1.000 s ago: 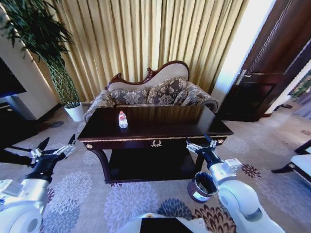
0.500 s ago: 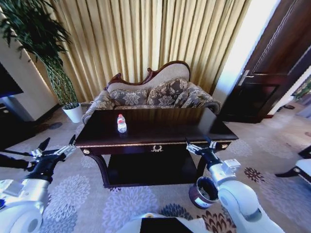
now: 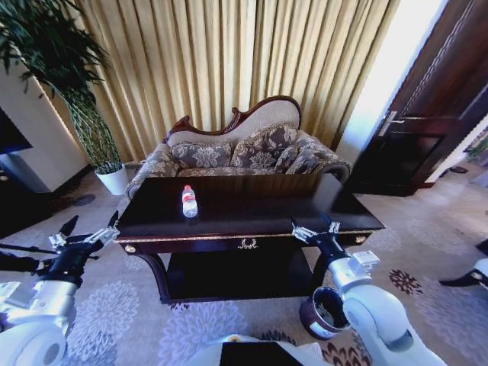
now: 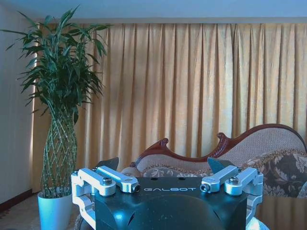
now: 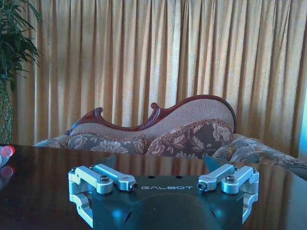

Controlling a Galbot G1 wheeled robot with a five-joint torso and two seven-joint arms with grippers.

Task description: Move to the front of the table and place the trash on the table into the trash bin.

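The table (image 3: pixel 252 221) now looms nearer, so the drive-in nears its end, bottle (image 3: pixel 190 202) at eleven o'clock, trash bin (image 3: pixel 323 313) at four, left gripper (image 3: pixel 90 227) and right gripper (image 3: pixel 313 226) both spread empty.

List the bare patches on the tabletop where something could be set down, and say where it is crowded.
The table is bare almost everywhere: the whole stretch from the bottle to the right end, and the front strip above the gold emblem. Only the bottle's spot near the left end is occupied. Nowhere is crowded.
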